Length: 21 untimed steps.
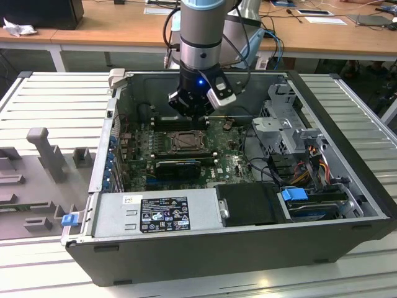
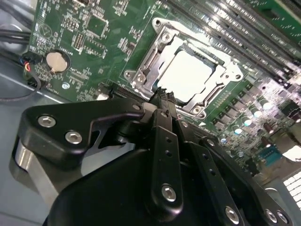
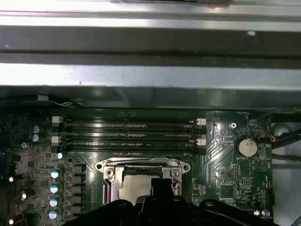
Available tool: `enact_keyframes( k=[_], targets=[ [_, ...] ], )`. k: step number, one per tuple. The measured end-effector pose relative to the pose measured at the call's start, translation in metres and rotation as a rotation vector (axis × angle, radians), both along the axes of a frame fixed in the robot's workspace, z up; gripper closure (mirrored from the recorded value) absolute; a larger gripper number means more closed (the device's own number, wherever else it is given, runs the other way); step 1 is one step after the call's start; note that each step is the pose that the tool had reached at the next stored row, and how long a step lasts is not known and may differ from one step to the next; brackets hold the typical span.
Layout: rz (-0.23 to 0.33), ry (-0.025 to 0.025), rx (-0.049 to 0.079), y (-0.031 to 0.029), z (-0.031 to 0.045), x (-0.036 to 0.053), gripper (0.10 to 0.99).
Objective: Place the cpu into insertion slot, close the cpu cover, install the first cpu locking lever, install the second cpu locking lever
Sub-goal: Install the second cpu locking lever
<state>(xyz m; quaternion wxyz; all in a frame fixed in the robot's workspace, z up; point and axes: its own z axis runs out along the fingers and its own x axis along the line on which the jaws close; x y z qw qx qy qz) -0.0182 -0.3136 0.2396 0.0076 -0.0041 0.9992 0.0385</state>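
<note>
I see the gripper (image 2: pixel 162 94), fingers pressed together on nothing, above the cpu (image 2: pixel 186 75) seated in the insertion slot (image 1: pixel 186 141), memory slots (image 3: pixel 131 134) just beside, its own body hiding the near socket edge.

A big dark grey metal computer case (image 1: pixel 347 205) lies open on a pale ribbed table (image 1: pixel 49 99). The black gripper (image 1: pixel 193 113) on the round silver and black robot arm (image 1: pixel 200 37) hangs low inside it, just above the square black socket with a metal rim (image 1: pixel 184 142) on the green circuit board (image 1: pixel 229 162). Near the front sits a grey box with a black label (image 1: pixel 155 212).
</note>
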Motion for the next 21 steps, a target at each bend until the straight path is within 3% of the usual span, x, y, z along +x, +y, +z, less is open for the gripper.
enact_keyframes(
  k=[5, 14, 17, 21],
  targets=[
    [0.0, 0.0016, 0.0, -0.0031, 0.0044, 0.0, 0.98],
    [0.0, 0.0033, 0.0, -0.0209, 0.0041, 0.0, 0.98],
    [0.0, 0.0235, 0.0, -0.0268, 0.0039, 0.0002, 0.98],
    [0.0, 0.0252, 0.009, -0.04, 0.0037, 0.0, 0.98]
  ],
)
